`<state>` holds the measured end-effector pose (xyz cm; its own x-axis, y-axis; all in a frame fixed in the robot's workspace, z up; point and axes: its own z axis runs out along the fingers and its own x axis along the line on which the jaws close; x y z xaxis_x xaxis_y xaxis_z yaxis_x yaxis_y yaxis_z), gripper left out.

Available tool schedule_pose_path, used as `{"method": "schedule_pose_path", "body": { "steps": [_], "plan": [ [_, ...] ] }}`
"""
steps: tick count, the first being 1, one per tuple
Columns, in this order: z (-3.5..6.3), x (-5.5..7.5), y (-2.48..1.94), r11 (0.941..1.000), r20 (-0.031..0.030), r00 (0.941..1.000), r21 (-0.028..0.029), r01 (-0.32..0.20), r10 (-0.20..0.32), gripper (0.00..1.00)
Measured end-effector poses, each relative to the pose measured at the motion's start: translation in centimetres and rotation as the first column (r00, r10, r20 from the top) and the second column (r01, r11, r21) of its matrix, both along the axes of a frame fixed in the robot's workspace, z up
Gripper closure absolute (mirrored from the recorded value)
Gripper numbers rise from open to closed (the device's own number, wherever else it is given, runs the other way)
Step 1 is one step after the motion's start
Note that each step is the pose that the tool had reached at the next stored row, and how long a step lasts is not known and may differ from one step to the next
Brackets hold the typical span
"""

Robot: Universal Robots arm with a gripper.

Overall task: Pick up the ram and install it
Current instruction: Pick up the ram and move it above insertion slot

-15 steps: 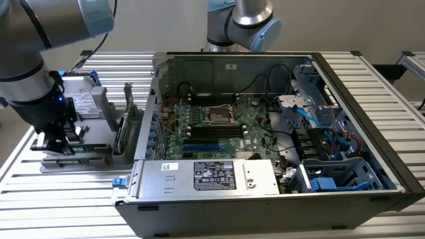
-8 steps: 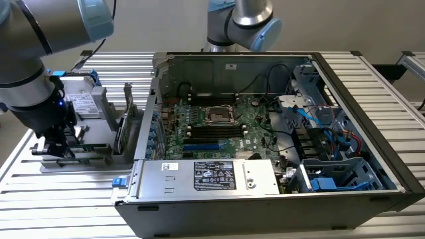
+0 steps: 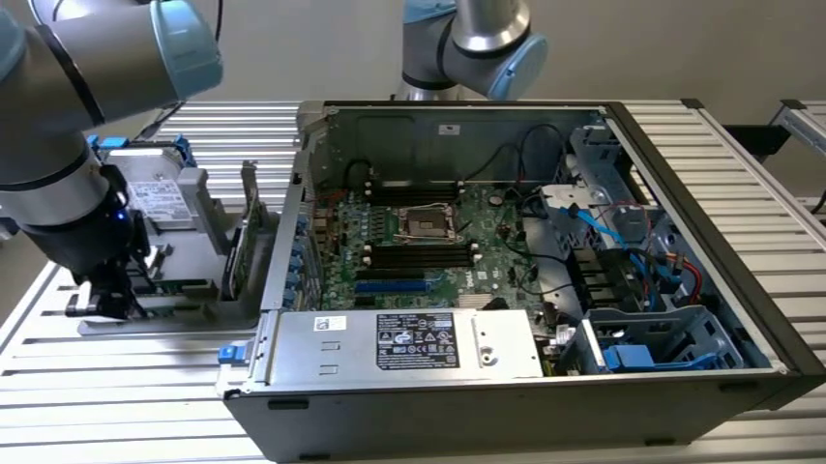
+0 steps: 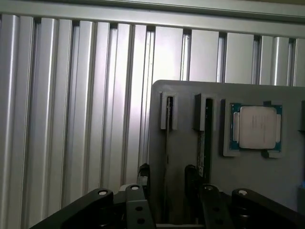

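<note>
Tool stands wide, fingers either side of the ram, which sits on edge in the grey tray on the counter; nothing lifted yet; picking up and seating in the motherboard slots remain.

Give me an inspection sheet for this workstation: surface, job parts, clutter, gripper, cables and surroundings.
Surface: ribbed aluminium table carrying a grey tray and an open computer case.
Job's things: the ram stands on edge in a tray slot, with a second stick in the next slot.
Clutter: processor seated in the tray; hard drive upright at the tray.
Grippers: gripper open, one finger on each side of the ram.
Cables: blue and red leads inside the case.
Surroundings: second arm behind the case.
</note>
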<state>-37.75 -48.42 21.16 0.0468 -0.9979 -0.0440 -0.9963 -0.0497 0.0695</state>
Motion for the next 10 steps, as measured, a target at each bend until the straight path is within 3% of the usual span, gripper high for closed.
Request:
{"method": "schedule_pose_path", "body": {
  "steps": [10],
  "plan": [
    [-1.75, 0.2, -0.03, 0.9999, 0.0014, 0.9999, 0.0000, -0.016, 0.016, 0.57]
  ]
}}
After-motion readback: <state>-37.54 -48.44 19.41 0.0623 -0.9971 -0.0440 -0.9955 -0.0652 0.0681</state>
